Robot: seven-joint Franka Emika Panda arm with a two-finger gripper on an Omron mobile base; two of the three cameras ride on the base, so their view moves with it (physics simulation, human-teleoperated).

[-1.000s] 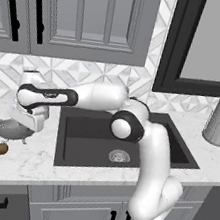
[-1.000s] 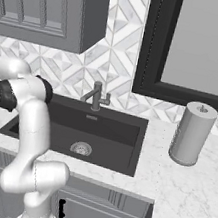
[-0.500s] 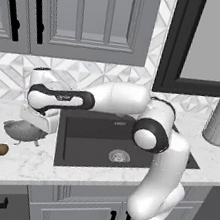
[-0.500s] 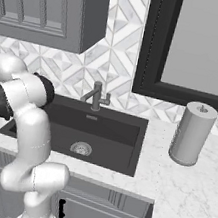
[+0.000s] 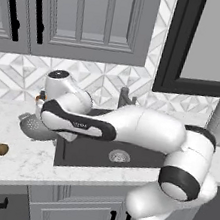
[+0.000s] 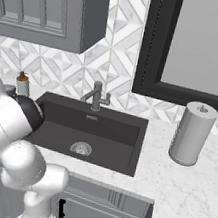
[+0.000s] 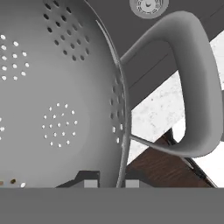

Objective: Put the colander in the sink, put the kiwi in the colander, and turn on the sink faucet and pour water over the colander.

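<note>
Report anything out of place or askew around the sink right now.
The colander is off the counter, held tilted by the hand gripping its rim near the left edge of the sink, not yet inside the basin. The kiwi lies alone on the counter. No spill or damage shows.

Grey hole-dotted colander [image 7: 57, 96], brown kiwi [image 5: 2, 150], dark charcoal sink [image 6: 122, 133].

The colander [image 5: 35, 127] is held at the left edge of the sink [image 5: 94, 152], the kiwi [image 5: 2, 150] is set on the desk [image 5: 22, 161] further left, and the sink faucet [image 6: 97, 97] is mounted behind the basin.
</note>
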